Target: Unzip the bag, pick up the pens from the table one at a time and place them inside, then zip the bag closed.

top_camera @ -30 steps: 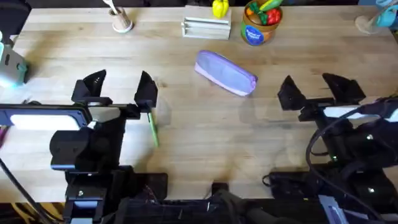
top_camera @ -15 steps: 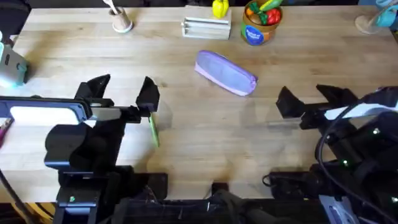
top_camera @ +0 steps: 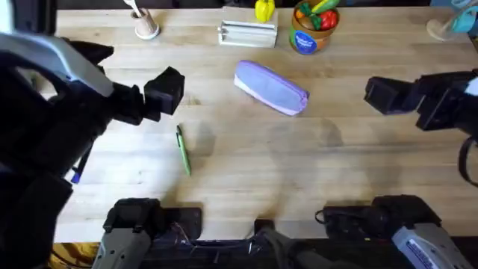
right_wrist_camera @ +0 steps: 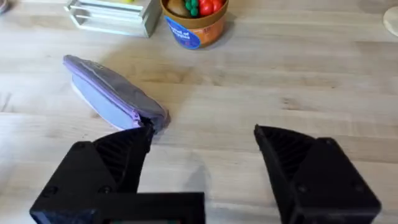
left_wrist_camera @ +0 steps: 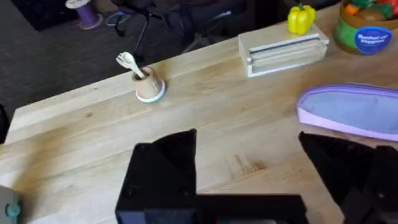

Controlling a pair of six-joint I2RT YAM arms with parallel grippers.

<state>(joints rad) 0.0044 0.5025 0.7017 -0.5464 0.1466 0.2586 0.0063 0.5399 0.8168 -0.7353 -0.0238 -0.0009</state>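
The lavender bag [top_camera: 270, 87] lies slanted on the table [top_camera: 246, 164] at mid-back, its zip along the top looking shut. In the right wrist view the bag [right_wrist_camera: 112, 93] is just beyond my open right gripper [right_wrist_camera: 205, 168], near its left finger. The right gripper [top_camera: 414, 93] hovers to the right of the bag. One light green pen [top_camera: 183, 149] lies loose at front left. My left gripper [top_camera: 127, 69] is raised left of the bag and behind the pen, open and empty [left_wrist_camera: 255, 174]. The bag [left_wrist_camera: 348, 111] shows beyond its right finger. A pink pen [top_camera: 81, 166] lies hidden under the left arm.
Along the back edge stand a small cup with a spoon [top_camera: 146, 26], a low slatted rack [top_camera: 248, 32], a yellow toy pepper [top_camera: 264, 9] and an orange tub of toy vegetables [top_camera: 314, 28]. Bare wood lies between the two arms in front of the bag.
Both arms have risen and swung away from the front of the table. The left gripper lifted off beside the green pen. Pen and bag have not moved.
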